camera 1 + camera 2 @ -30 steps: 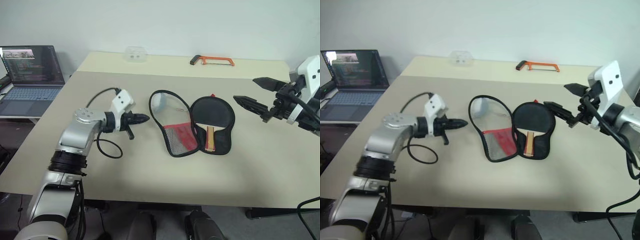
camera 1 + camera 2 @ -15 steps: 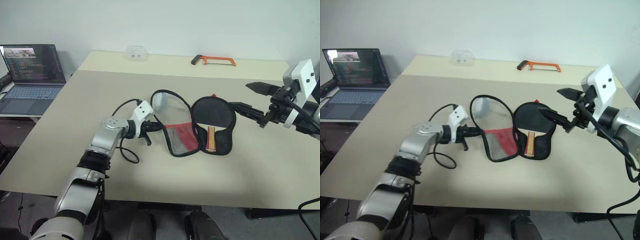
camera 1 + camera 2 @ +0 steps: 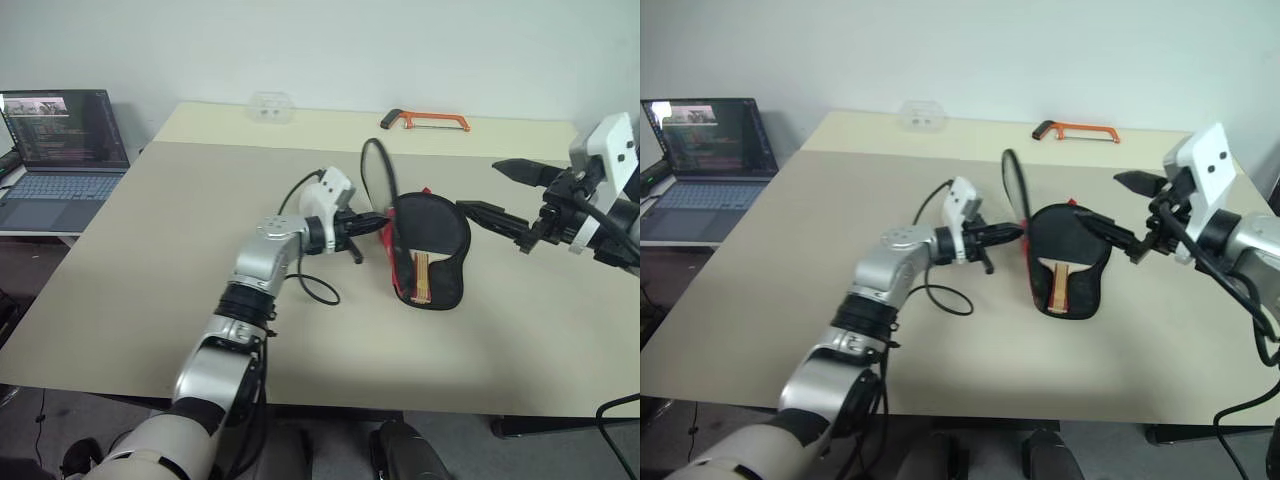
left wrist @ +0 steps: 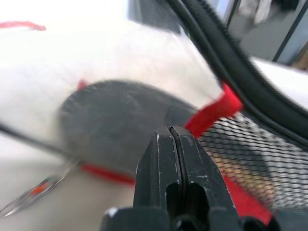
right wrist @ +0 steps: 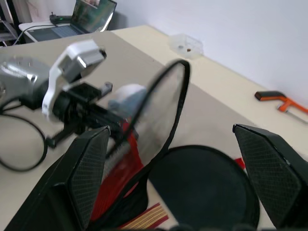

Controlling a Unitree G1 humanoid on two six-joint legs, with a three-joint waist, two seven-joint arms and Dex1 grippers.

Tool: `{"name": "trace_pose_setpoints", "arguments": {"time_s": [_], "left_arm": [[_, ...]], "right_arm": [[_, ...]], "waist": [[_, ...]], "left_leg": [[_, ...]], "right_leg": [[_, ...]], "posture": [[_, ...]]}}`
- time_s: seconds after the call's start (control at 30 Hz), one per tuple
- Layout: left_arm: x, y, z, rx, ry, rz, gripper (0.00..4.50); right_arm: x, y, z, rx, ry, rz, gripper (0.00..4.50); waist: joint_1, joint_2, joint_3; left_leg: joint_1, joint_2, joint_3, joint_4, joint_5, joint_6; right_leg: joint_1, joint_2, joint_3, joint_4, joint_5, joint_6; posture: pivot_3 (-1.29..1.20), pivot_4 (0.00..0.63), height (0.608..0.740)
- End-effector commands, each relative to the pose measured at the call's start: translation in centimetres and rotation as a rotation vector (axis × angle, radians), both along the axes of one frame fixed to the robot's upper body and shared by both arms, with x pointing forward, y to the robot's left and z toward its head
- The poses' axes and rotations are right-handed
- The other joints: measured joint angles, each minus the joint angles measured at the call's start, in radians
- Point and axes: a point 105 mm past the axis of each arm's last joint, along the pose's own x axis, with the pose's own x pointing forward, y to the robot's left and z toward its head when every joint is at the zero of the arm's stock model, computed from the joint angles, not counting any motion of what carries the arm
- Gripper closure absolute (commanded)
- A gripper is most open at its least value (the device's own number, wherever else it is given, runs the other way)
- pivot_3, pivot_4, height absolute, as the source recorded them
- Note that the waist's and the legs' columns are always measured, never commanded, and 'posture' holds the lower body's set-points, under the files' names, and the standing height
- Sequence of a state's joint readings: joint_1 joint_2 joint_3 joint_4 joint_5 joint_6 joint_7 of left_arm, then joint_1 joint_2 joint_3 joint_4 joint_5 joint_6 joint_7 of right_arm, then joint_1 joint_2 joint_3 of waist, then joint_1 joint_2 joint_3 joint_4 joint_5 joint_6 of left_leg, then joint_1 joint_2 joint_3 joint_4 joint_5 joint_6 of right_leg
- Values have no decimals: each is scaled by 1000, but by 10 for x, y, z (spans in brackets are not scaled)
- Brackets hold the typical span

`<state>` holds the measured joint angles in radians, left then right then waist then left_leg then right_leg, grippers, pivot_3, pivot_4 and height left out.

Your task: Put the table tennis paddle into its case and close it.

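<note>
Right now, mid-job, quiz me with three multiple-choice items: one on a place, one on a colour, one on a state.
1. Where does the paddle lie?
A. in the open case
B. beside the laptop
C. under the hacksaw

2. What colour is the hacksaw frame?
A. blue
B. orange
C. green

3. How does the case's flap stand?
A. zipped flat
B. raised on edge
C. torn off

Answers:
A: the paddle rests in the case.
B: the hacksaw is orange.
B: the flap stands up against the shut left claw; the right claw is open.

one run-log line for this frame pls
stage: closing case | left gripper: shut, pushing case flap upright over paddle | right gripper: open, hovering beside case | zipper: not closed
</note>
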<state>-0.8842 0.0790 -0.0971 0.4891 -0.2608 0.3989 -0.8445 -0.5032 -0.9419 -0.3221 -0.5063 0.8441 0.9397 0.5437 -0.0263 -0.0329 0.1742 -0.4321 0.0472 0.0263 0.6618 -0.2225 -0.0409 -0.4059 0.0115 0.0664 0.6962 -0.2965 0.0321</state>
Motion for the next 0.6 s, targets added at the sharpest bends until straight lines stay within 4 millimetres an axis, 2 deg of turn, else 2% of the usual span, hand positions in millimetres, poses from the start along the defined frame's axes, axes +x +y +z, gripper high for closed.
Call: {"name": "trace_pose_setpoints", "arguments": {"time_s": [0.03,0.17,0.27,0.37,0.43,0.5,0.6], "left_arm": [[-6,-41,-6,2,-2,22,4471],[-9,-69,-42,115,12,74,4471],[-3,-72,-57,175,21,134,4471],[-5,-74,-61,188,14,112,4471],[-4,-70,-50,154,-8,88,4471],[-1,-60,-31,107,-46,62,4471],[-3,-37,12,37,-118,-35,4471]], "right_arm": [[-4,-5,21,-6,-97,-40,0],[-9,-5,22,-4,-105,-58,0],[-11,-8,22,-9,-103,-71,0],[-10,-11,22,2,-90,-81,0],[-8,-14,20,36,-67,-99,0],[-5,-18,13,137,-14,-118,0],[-1,-32,-15,274,124,-188,0]], "waist": [[3,0,0],[0,0,0],[-11,0,0],[-7,0,0],[-5,0,0],[-5,0,0],[-4,0,0]], "left_leg": [[0,0,0,0,0,0],[0,-1,0,0,0,0],[2,0,0,-1,0,0],[3,0,0,-2,0,0],[3,-1,1,-1,0,0],[2,-1,1,-1,0,0],[1,0,1,-1,0,0]], "right_leg": [[0,0,0,0,0,0],[1,0,1,-1,0,0],[0,1,3,1,0,0],[1,1,2,1,0,0],[1,1,2,1,0,0],[1,1,2,1,0,1],[1,1,2,0,0,1]], "posture": [[0,150,740],[0,150,740],[0,150,740],[0,150,740],[0,150,740],[0,150,740],[0,150,740]]}}
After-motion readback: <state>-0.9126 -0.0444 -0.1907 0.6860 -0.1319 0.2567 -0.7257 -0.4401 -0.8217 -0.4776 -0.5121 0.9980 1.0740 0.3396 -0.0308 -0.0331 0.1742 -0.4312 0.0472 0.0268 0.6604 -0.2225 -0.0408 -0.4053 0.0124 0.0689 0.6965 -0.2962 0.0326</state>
